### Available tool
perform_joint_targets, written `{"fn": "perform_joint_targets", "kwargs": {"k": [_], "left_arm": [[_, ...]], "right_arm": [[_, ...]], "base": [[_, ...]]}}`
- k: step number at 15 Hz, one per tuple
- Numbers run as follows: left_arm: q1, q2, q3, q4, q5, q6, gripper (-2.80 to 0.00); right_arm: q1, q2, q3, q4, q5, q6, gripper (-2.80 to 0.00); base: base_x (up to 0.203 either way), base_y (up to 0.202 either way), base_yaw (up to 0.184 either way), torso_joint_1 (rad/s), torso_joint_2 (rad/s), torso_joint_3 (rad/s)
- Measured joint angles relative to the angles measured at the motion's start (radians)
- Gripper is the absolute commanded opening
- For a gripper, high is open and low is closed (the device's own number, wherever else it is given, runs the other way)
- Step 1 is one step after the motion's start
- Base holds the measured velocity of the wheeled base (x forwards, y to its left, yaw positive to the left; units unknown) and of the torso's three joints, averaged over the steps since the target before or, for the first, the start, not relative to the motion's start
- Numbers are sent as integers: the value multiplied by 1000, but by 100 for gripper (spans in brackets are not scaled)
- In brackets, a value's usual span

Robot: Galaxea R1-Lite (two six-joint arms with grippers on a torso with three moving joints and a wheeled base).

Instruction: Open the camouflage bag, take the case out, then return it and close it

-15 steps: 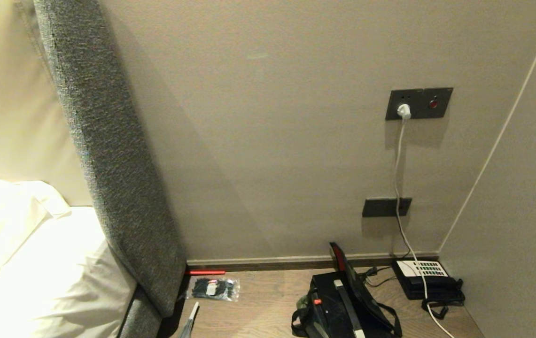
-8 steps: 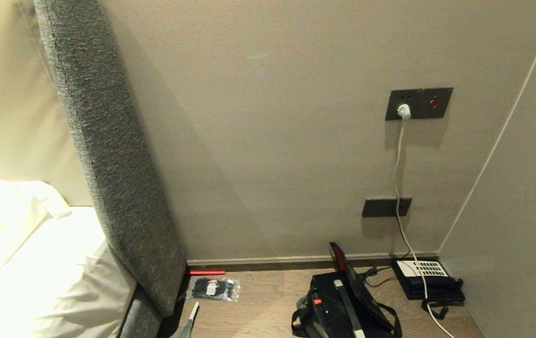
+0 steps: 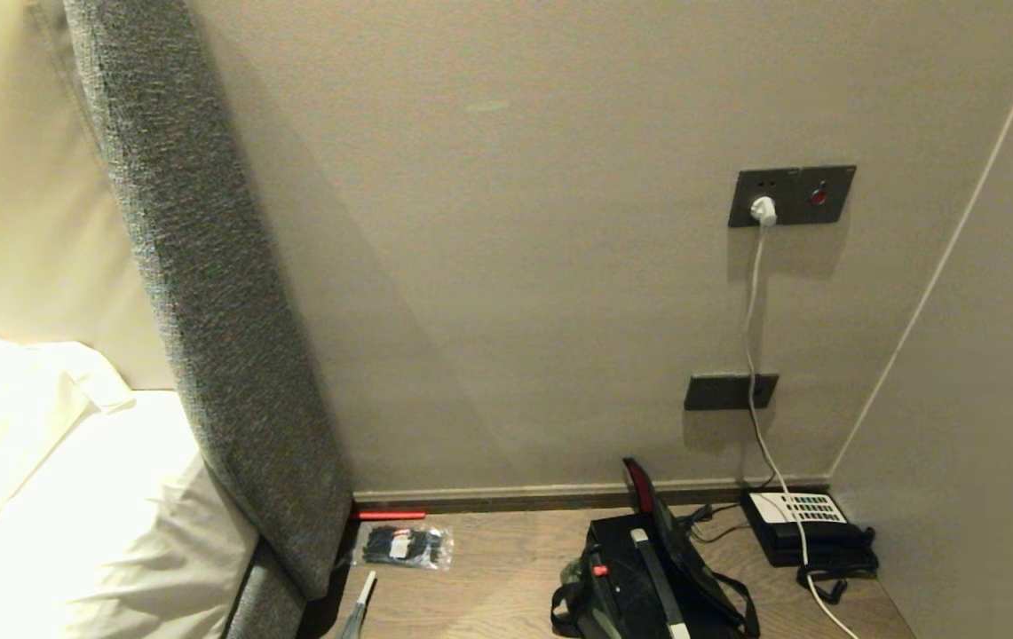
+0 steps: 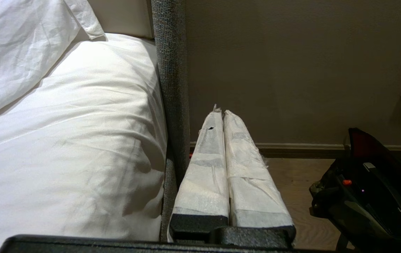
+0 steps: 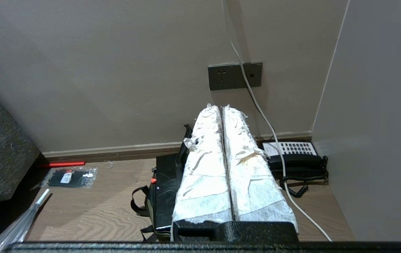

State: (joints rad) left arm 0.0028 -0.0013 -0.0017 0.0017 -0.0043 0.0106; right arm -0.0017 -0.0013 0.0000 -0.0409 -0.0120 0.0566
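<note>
One camouflage bag [image 3: 648, 577] w/ lid up, red-lined.

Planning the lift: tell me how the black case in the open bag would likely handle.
The case looks boxy and hard-sided, so probably stiff. Its handle offers a hold. Nearly filling the camouflage bag, it may drag the soft sides along.

The camouflage bag [image 3: 648, 577] sat open on the floor [image 3: 506, 577] with the case [image 3: 626, 568] inside it. The telephone [image 3: 808, 528] lay to its right in the corner, the packet of cable ties [image 3: 402, 545] to its left beside the headboard [image 3: 213, 337], the bed [image 3: 71, 515] beyond.
</note>
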Motion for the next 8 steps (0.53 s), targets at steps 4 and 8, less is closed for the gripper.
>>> {"fn": "perform_joint_targets", "kwargs": {"k": [4, 8], "left_arm": [[0, 0, 0, 0, 0, 0, -280], [0, 0, 0, 0, 0, 0, -280]], "right_arm": [[0, 0, 0, -1, -1, 1, -280], [0, 0, 0, 0, -1, 4, -280]], "base": [[0, 0, 0, 0, 0, 0], [0, 0, 0, 0, 0, 0]]}}
